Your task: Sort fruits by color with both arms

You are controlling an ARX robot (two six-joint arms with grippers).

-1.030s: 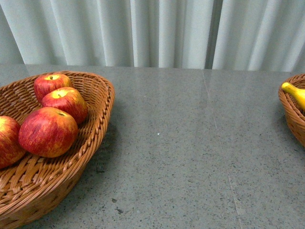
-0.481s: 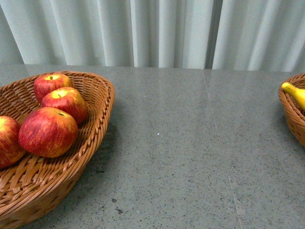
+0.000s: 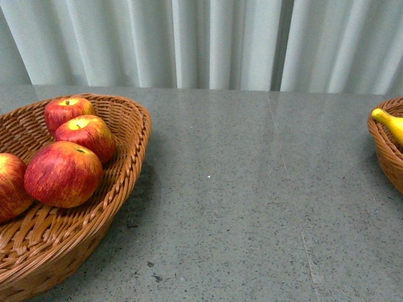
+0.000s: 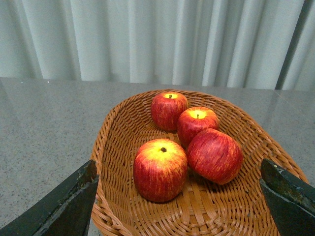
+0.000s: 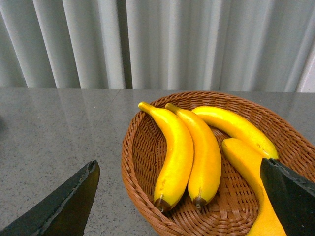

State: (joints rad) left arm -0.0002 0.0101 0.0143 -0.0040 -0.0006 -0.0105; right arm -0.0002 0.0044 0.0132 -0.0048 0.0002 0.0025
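Several red apples (image 3: 63,174) streaked yellow lie in a brown wicker basket (image 3: 129,160) at the table's left; the left wrist view shows the same apples (image 4: 160,169) in that basket (image 4: 118,142). My left gripper (image 4: 179,204) hovers over it, open and holding nothing. Several yellow bananas (image 5: 174,152) with brown tips lie in a second wicker basket (image 5: 135,162) at the right. Only one banana tip (image 3: 387,121) and that basket's rim (image 3: 384,154) show in the front view. My right gripper (image 5: 182,204) stands open above the bananas. Neither arm shows in the front view.
The grey speckled table (image 3: 252,189) stretches between the two baskets. Pale pleated curtains (image 3: 208,44) hang behind its far edge.
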